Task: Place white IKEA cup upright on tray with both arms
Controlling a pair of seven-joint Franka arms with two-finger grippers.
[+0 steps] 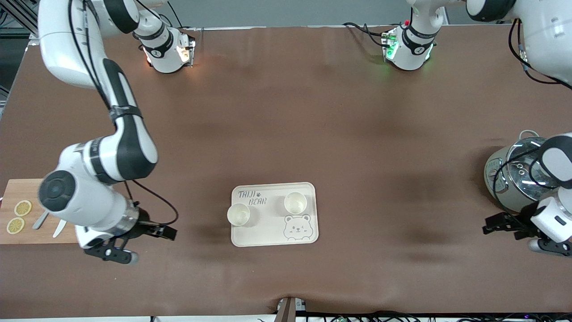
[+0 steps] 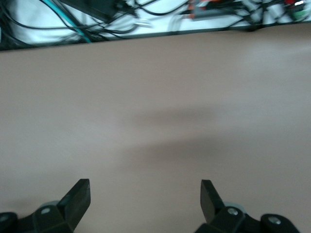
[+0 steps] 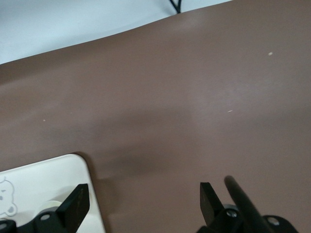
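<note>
With both white cups [image 1: 238, 214] [image 1: 295, 202] upright on the tray [image 1: 273, 236] in the table's camera-side half, we should keep the left gripper [image 1: 502, 222] and right gripper [image 1: 147, 231] wide open, empty and clear of its rim.

Lab: two robot arms [image 1: 111, 147] bolted to covered table [image 1: 286, 112], loose cables [image 2: 97, 19].
</note>
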